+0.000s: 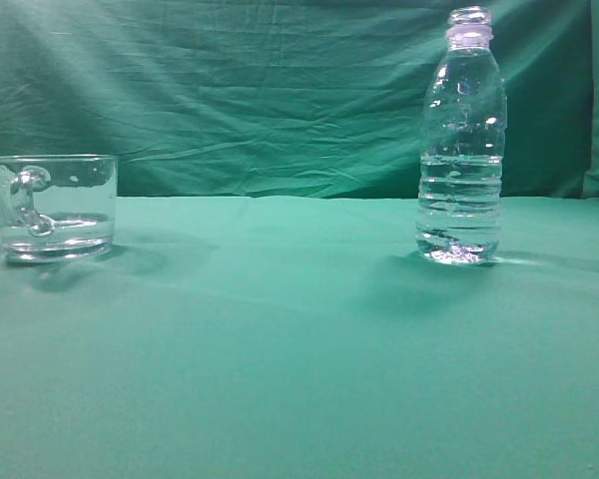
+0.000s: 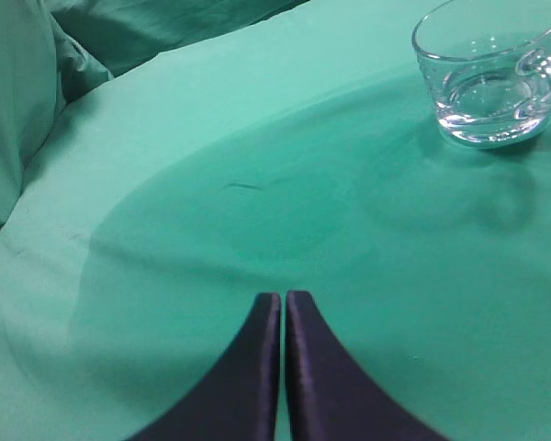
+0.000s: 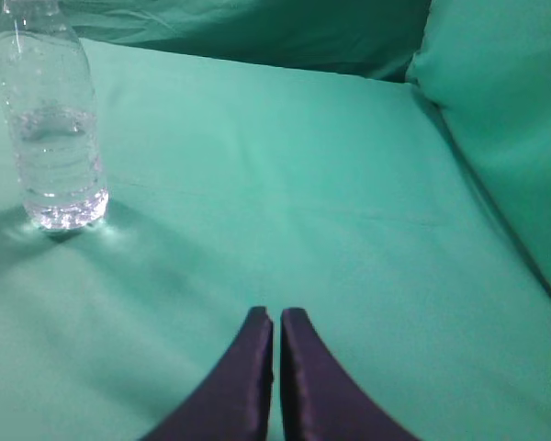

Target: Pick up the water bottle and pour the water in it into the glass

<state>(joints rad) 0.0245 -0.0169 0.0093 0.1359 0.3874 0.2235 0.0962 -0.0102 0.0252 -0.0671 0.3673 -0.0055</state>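
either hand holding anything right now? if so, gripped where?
Nothing held. Left hand and right hand are shut on nothing; water bottle and glass stand untouched.

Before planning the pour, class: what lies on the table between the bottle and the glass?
Nothing but bare green cloth separates the bottle from the glass; the exterior view shows the whole stretch.

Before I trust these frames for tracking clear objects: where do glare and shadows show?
Exterior view: bright highlights on the water bottle, soft shadow beside the glass. Left wrist view: a broad dark shadow on the green cloth. Right wrist view: a bright patch at the bottle's base.
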